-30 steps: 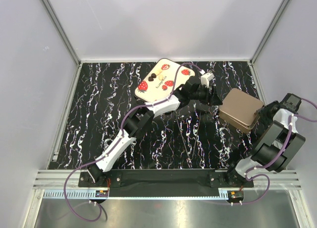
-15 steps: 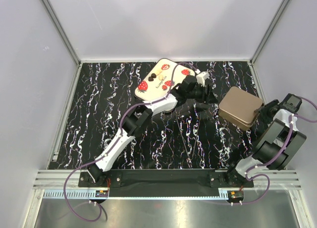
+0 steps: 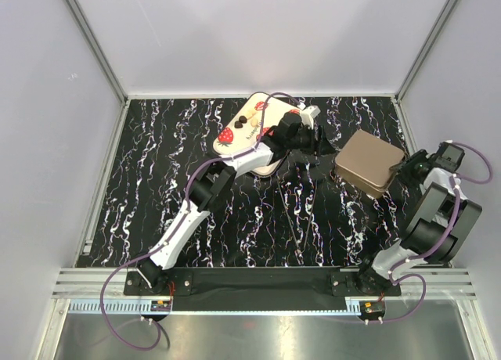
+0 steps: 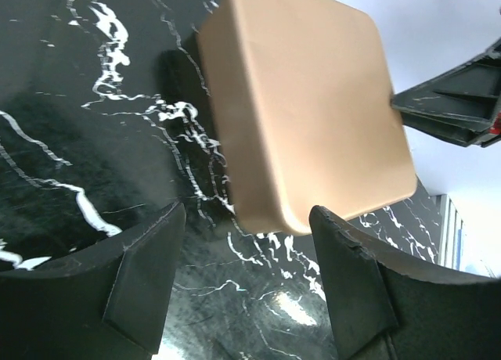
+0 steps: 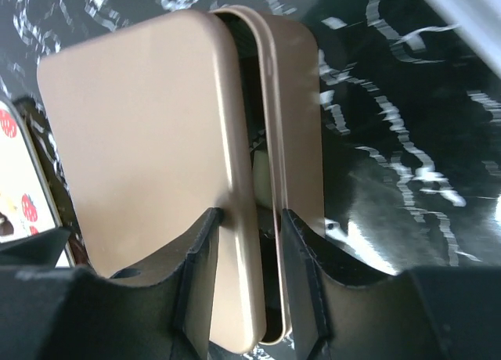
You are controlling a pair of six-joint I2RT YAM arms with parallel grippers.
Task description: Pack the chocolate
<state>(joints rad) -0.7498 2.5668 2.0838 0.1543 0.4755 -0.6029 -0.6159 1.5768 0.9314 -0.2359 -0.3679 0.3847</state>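
Right gripper (image 5: 249,223) clamped on lid (image 5: 149,141) edge, lid tilted off base (image 5: 296,102). Left gripper (image 4: 246,219) agape, empty, just left of lid. Chocolates (image 3: 243,122) on tray (image 3: 244,109), farther left of lid.

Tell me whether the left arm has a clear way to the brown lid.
Probably yes. The left hand is open and faces the brown lid, with only bare table between them. The right hand grips the lid's far edge, so the near side looks free.
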